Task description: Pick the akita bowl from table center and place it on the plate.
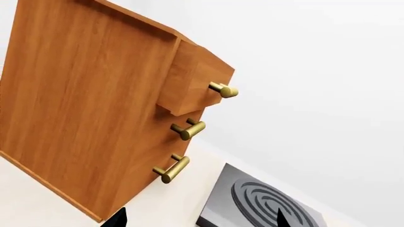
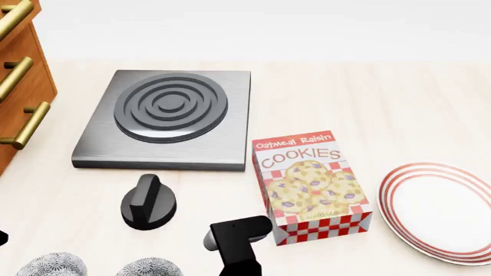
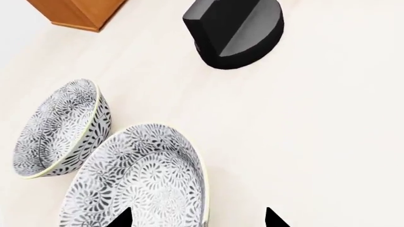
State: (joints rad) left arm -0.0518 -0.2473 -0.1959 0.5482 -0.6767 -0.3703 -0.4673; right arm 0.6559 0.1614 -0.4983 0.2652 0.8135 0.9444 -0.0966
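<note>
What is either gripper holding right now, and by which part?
Nothing. The right gripper is open beside the nearer akita bowl; the left gripper is open and empty.

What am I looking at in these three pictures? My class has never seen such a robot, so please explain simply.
A simulated two-armed robot works at a table. One picture looks down from its head; the others come from cameras near each gripper.

The head view shows a hob, a black knob, a cookie box, a red-ringed plate and two patterned bowls at the bottom edge. The right gripper hangs open over the nearer bowl, beside its twin. The left gripper faces a wooden drawer cabinet. Nothing is held.
</note>
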